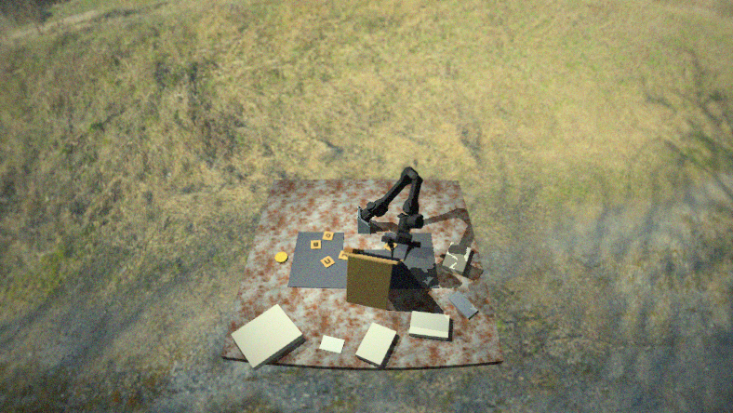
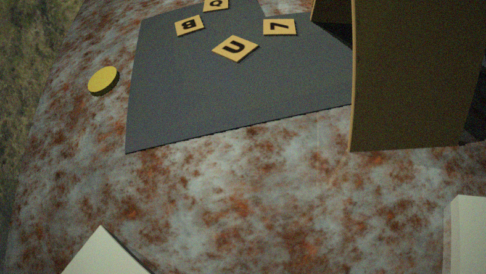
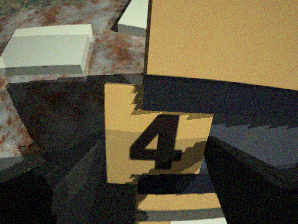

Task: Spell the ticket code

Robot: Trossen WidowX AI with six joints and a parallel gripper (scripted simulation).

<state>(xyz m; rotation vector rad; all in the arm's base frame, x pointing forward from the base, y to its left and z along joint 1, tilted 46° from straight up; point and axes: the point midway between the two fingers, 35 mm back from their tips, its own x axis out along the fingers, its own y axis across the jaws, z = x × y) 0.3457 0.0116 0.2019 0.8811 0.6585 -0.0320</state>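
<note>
We judge the upright board (image 1: 367,282) (image 2: 414,78) (image 3: 225,40), toward the counter's front edge, stiff; our gripper (image 1: 392,246) grasps the light, rigid "4" tile (image 3: 120,155) beside it, best pinched by opposite side edges

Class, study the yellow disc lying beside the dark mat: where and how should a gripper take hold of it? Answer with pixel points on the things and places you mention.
Best gripped by its rim, coming straight down with one finger on each side. The yellow disc (image 1: 281,257) (image 2: 103,79) lies flat and looks thin, so the fingertips should probably go low; being round, it offers opposite edges in any direction.
</note>
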